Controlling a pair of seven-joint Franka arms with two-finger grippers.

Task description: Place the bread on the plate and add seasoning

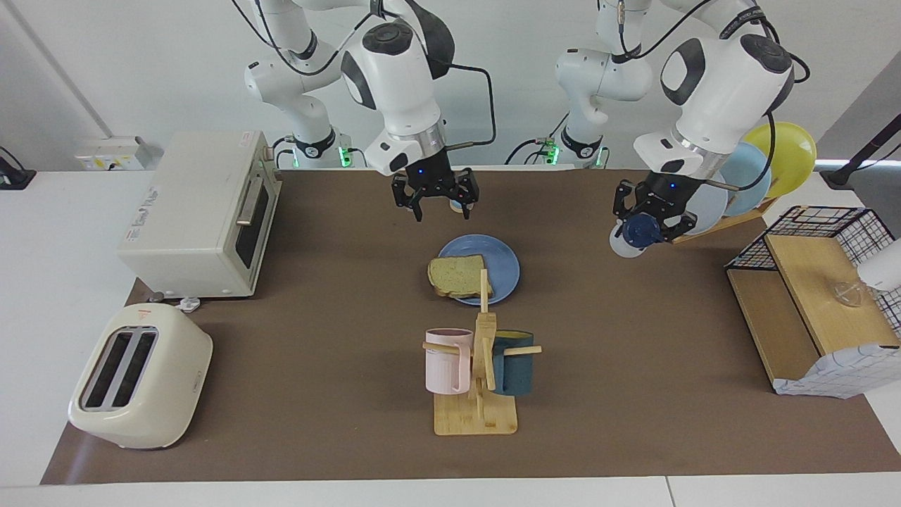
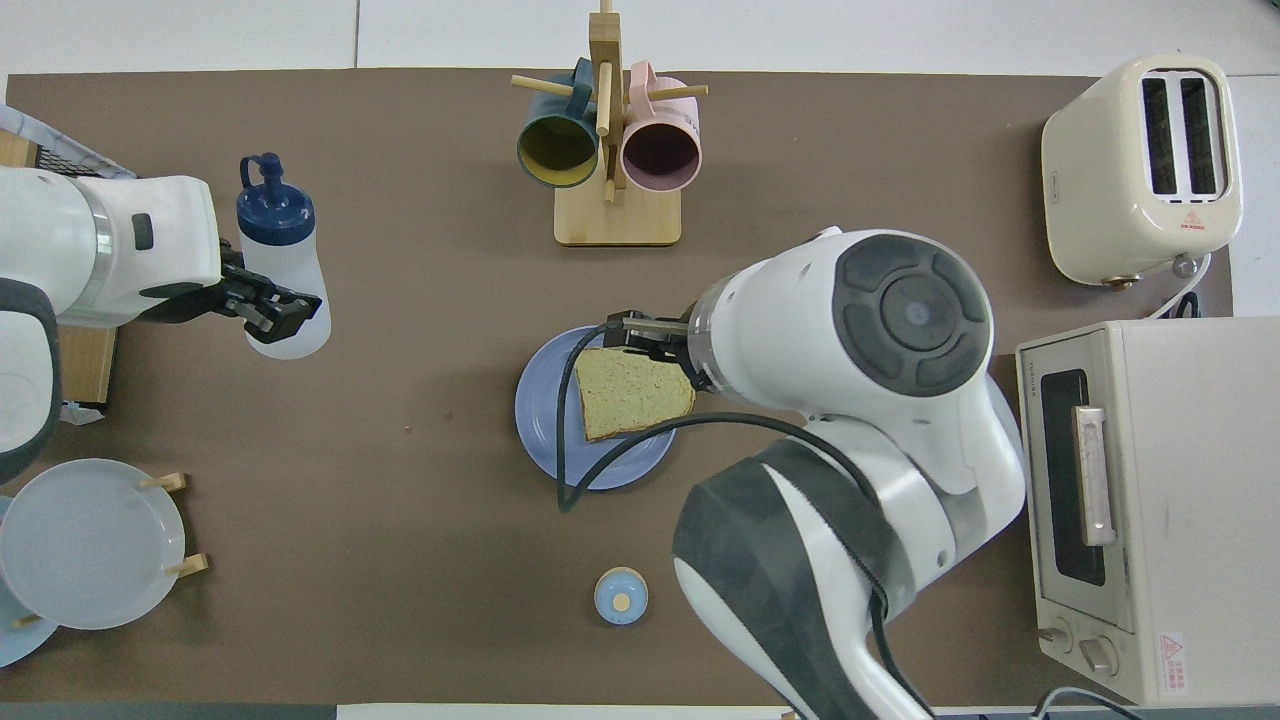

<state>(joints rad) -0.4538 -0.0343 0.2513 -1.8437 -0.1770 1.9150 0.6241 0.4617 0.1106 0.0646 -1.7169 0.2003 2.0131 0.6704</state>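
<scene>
Left tool (image 1: 651, 224) gripping seasoning bottle (image 2: 278, 283) aloft, right tool (image 1: 436, 204) open above plate (image 1: 503, 257), bread (image 1: 459, 276) on it, mug rack (image 1: 479, 380) nearby

Robot lab w/ mock kitchen: toaster (image 1: 141, 386), oven (image 1: 200, 213), mug rack (image 1: 480, 366), bare white walls.

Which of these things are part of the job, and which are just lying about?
In the job:
- bread, lying on the plate
- seasoning, held up by the left gripper
- right gripper, open above the table

Lying about:
- toaster
- oven
- mug rack
- bell
</scene>
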